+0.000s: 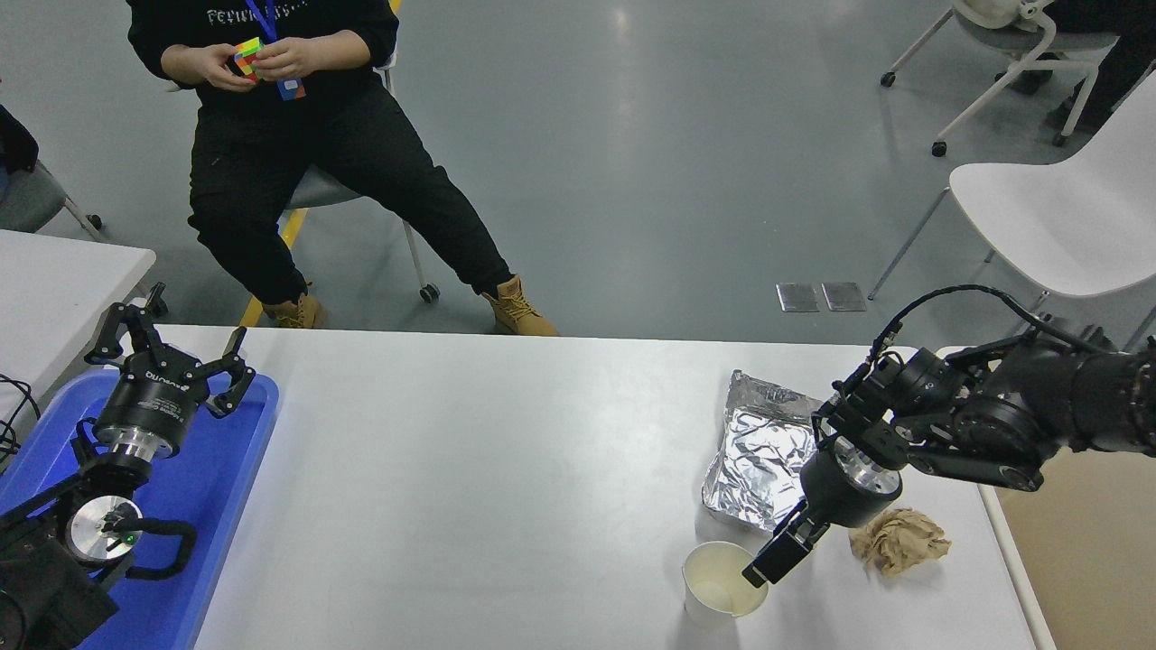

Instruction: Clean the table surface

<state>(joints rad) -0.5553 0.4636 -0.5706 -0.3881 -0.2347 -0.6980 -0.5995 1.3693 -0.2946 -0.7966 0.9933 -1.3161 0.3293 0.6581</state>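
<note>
At the near right of the white table surface (506,469), the right claw (766,567) hangs at the right-hand rim of an upright paper cup (722,591), its dark fingers pointing down toward the lip. Whether they pinch the cup wall or merely hover beside it cannot be told from this angle, so the claw's opening is unclear and I cannot say it has hold of anything. My reading is that the step in hand is picking up the cup, first of the litter to go. The next move would call for one finger inside the rim and one outside, a gentle squeeze so the thin wall does not buckle, then a straight lift.

Close by lie two more bits of rubbish: a crumpled foil sheet (763,451) just behind the cup, and a ball of brown paper (899,540) to its right, partly under the wrist. Both sit near enough that a careless sweep could knock them about.

Over at the far left a blue plastic tray (217,487) rests on the surface edge, a likely place for the litter; the left claw (167,357) is parked above it with its fingers spread wide, holding nothing. Beyond the surface a seated person (298,153) turns a colourful puzzle cube (247,54), well clear of the work.
</note>
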